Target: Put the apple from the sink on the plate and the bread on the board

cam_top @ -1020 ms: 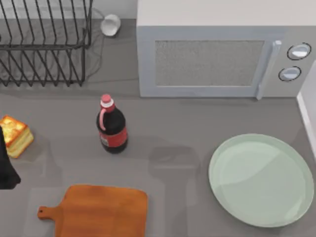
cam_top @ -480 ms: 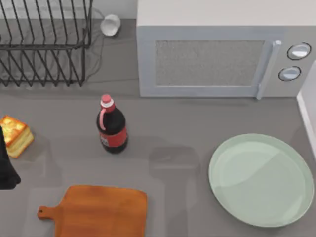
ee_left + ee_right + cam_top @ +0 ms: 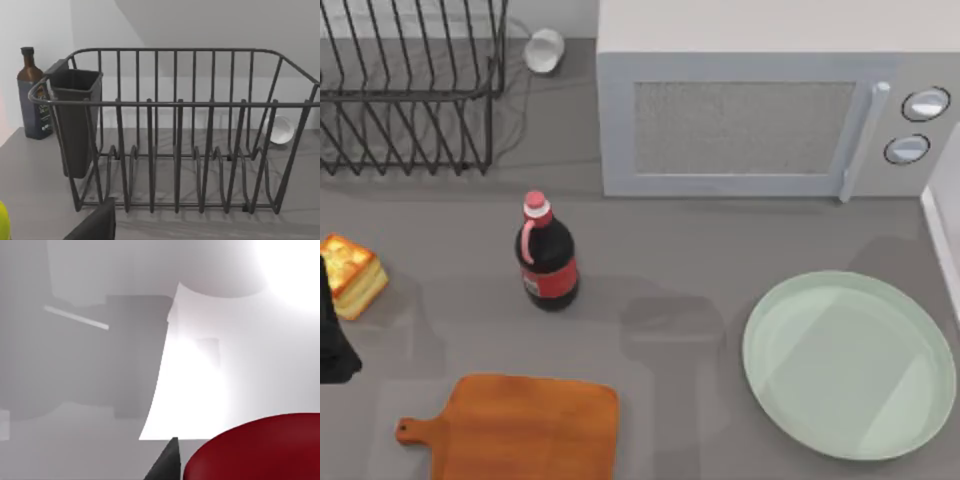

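The bread (image 3: 350, 272), golden on top, lies at the table's left edge. My left gripper (image 3: 328, 335) is a dark shape just in front of it, and the left wrist view faces the dish rack (image 3: 175, 135). The reddish-brown board (image 3: 520, 425) lies at the front left. The mint-green plate (image 3: 850, 365) sits at the front right with nothing on it. In the right wrist view the red apple (image 3: 255, 447) looms close among pale sink walls, with a dark part of my right gripper (image 3: 169, 460) right beside it.
A cola bottle (image 3: 547, 255) with a red cap stands mid-table between the bread and the plate. A microwave (image 3: 770, 110) fills the back right. The wire dish rack (image 3: 410, 90) and a white cup (image 3: 544, 50) are at the back left. A brown bottle (image 3: 32, 95) stands behind the rack.
The shading across the plate has shifted and the shadow left of it has spread a little. The left arm, bread, bottle and board have not moved.
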